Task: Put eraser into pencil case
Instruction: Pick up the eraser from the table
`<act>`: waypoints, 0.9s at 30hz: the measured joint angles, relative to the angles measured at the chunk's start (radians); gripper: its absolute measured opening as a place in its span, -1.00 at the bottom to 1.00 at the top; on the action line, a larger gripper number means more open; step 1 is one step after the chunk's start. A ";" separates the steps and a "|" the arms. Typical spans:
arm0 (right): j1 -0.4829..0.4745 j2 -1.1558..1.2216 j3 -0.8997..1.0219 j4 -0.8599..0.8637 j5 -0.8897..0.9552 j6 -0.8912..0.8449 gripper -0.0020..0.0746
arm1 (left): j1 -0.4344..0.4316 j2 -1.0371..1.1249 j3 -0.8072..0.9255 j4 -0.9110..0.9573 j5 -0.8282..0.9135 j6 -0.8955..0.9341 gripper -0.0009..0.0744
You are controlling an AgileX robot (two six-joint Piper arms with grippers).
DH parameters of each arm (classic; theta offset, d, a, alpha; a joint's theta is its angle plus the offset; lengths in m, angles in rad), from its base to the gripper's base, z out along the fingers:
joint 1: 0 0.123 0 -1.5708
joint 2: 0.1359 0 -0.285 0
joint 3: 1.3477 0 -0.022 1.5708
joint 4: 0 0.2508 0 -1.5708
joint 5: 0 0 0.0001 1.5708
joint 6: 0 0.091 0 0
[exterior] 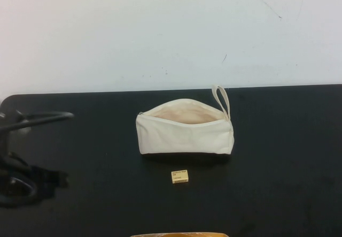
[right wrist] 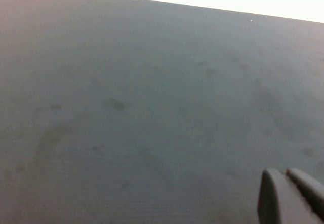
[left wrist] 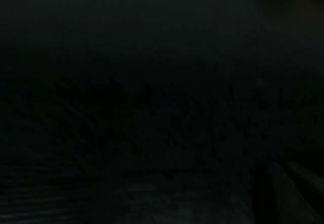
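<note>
The pencil case (exterior: 185,128), a cream fabric pouch with a wrist loop at its right end, lies unzipped in the middle of the black table with its pale lining showing. The eraser (exterior: 179,176), a tiny cream block with dark print, lies on the table just in front of it. My left gripper (left wrist: 281,166) is over dark bare table, its fingers together and empty; its arm (exterior: 21,178) sits at the far left. My right gripper (right wrist: 286,173) is shut and empty over bare table and is outside the high view. Neither wrist view shows the eraser; the left one shows just a bit of the case at its top right corner.
The black table (exterior: 288,157) ends at a white wall behind. A black cable (exterior: 43,118) arcs above the left arm. A tan edge (exterior: 179,235) shows at the bottom of the high view.
</note>
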 joint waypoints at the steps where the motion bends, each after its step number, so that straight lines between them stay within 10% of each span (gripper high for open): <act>1: 0.000 0.000 0.000 0.000 0.000 0.000 -0.95 | 0.000 0.027 -0.002 -0.037 0.015 0.034 -0.98; 13: 0.000 0.000 0.000 0.000 0.001 0.000 -0.95 | -0.056 0.162 -0.033 -0.662 0.104 0.695 -0.98; 27: 0.000 0.000 0.000 0.000 0.001 0.000 -0.95 | -0.433 0.308 -0.447 -0.198 0.197 0.635 -0.98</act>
